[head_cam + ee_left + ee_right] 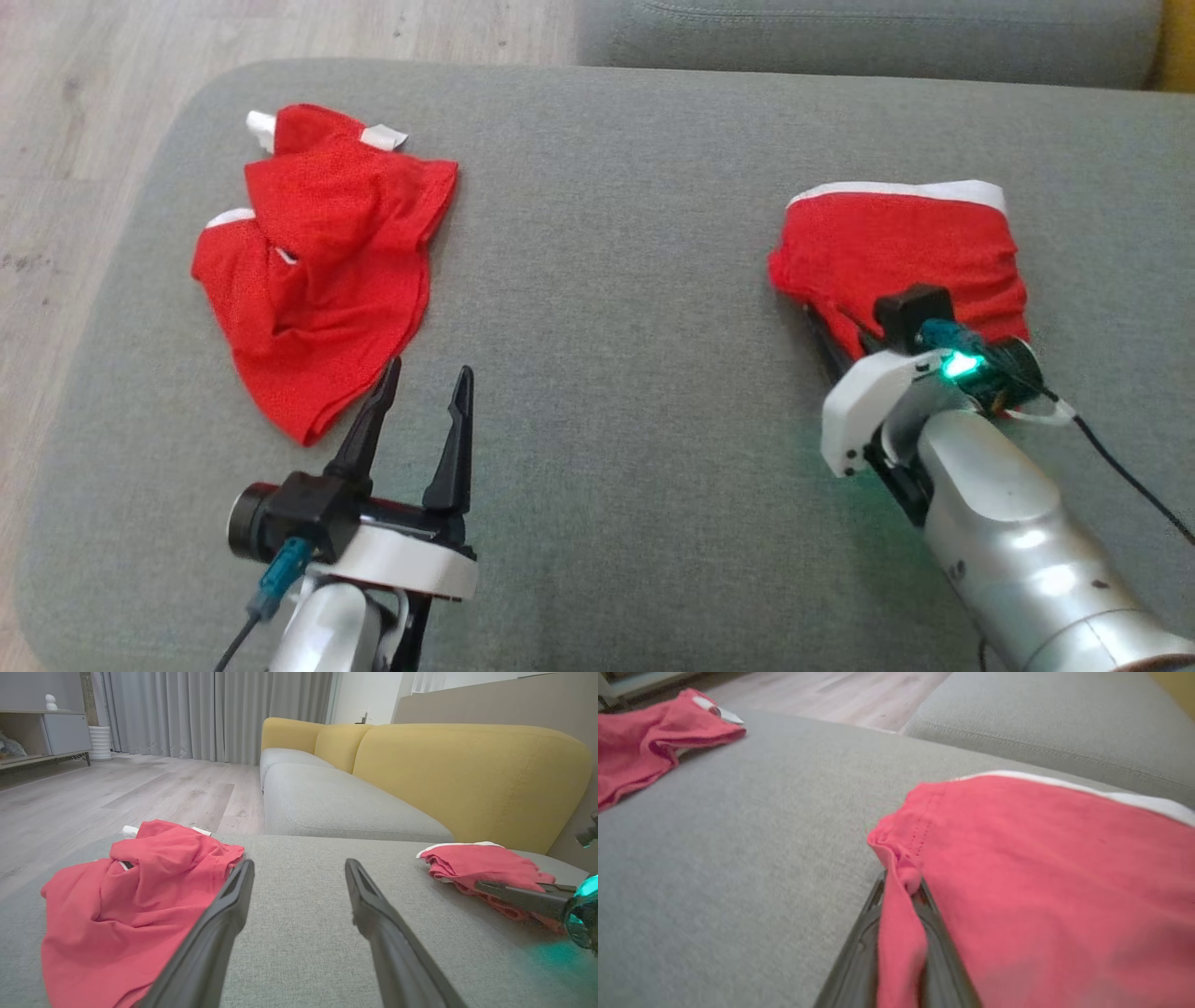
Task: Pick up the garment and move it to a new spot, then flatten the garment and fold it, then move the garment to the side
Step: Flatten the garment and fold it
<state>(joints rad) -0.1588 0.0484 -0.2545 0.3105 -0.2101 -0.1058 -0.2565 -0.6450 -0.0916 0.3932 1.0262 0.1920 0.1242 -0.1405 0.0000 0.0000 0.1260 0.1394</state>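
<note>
Close to the seat's [607, 280] near edge, the left gripper [428, 371] stands with its fingers spread wide and nothing between them. On the right side, the right gripper [900, 896] is pinched tight on the near-left hem of the folded garment [901, 247]. That garment stretches away from those fingers towards the seat's far right, its long axis running across the seat and its white band [896, 191] on the far side. The right arm is much nearer to it. There are two red garments. The crumpled garment [317, 271] lies by the left edge, just beyond the left fingers.
</note>
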